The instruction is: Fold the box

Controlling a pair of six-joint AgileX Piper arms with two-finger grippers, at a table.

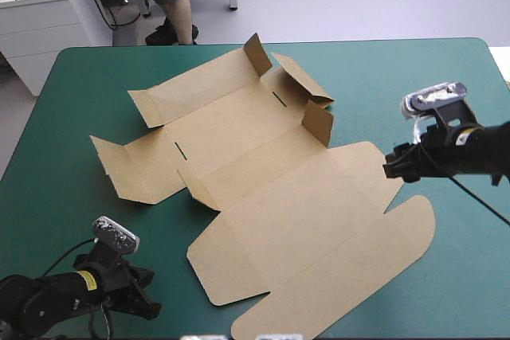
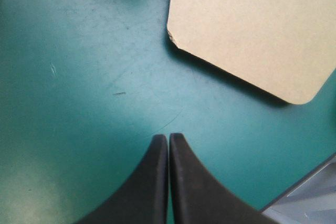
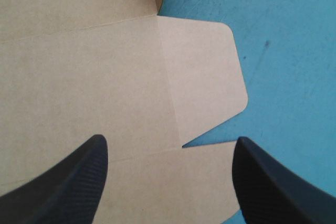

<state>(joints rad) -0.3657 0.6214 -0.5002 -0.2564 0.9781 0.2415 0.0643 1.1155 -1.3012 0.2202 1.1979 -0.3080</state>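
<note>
Brown box (image 1: 271,197) laid mostly flat at the centre of the table (image 1: 80,157), 11 to 5 o'clock.
Light, stiff board, judged to hinge at creases; its rounded flap (image 3: 202,77) at 3 o'clock is offered to the right gripper (image 3: 170,140), spread wide above. The left gripper (image 2: 168,136), at 7 o'clock, is pressed together, off the board.

Brown box (image 1: 271,197), mostly flat, mid-table

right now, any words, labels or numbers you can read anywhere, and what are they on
No text can be read.
box: plain brown board, no print in any view.
yellow sticker on the left arm: too small to read.
yellow sticker on the right arm: too small to read.
</note>
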